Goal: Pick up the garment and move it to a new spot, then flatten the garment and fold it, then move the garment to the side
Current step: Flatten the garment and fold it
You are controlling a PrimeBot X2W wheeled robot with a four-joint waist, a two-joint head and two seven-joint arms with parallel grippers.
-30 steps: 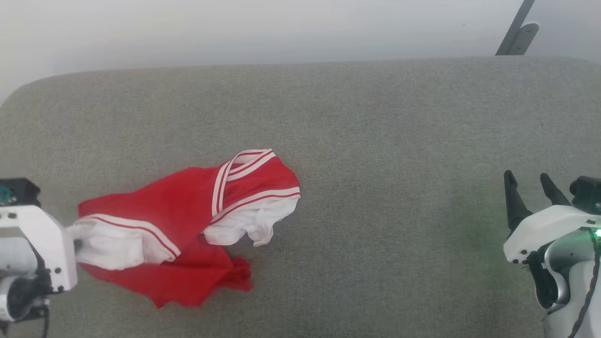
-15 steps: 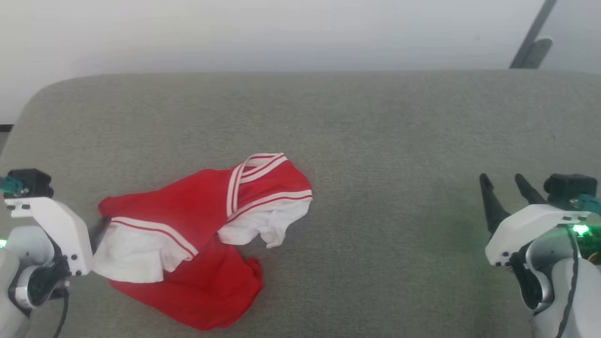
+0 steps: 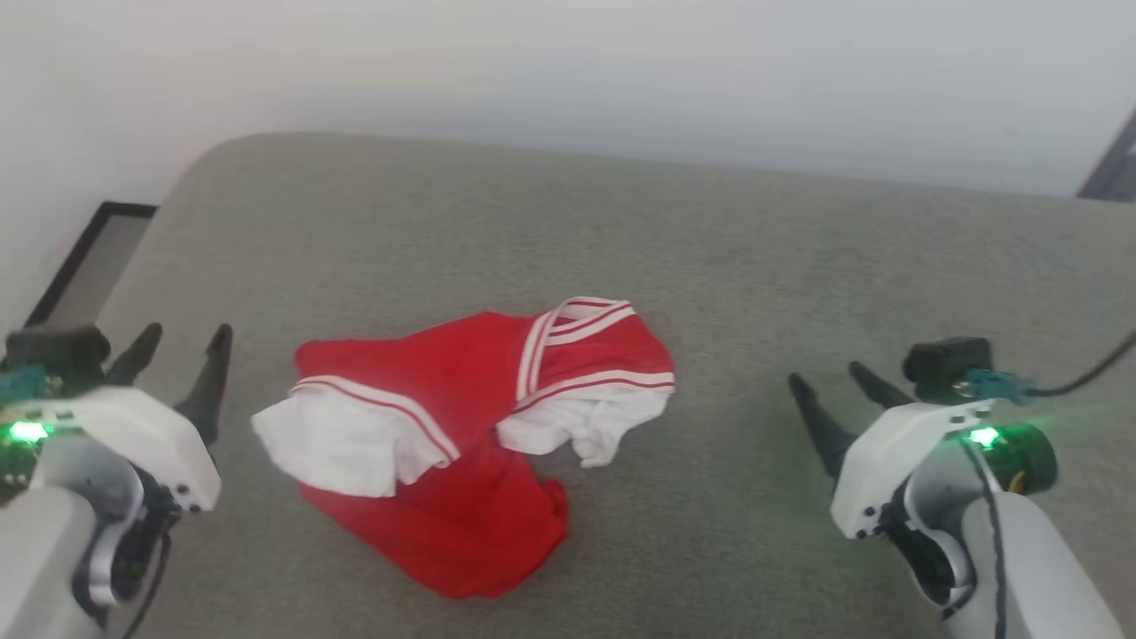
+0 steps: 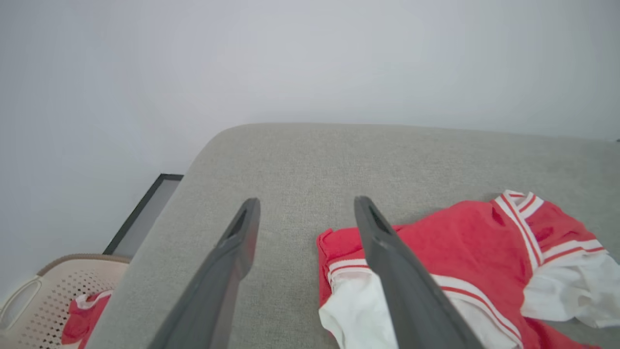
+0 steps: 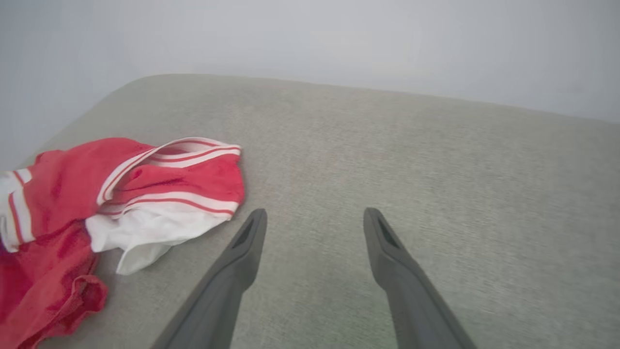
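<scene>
Even, diffuse light, bright and nearly shadowless; faint shade under the garment (image 3: 461, 382); the head view is softly blurred.

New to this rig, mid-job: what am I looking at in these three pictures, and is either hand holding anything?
It is a two-armed robot. The head view looks down from its head: the left hand at lower left, the right hand at lower right, each with two dark fingers. The other two pictures look along each hand's own fingers from its wrist. On the grey cushion lies the garment, a crumpled red T-shirt with white sleeves. Both hands are open and hold nothing.
</scene>
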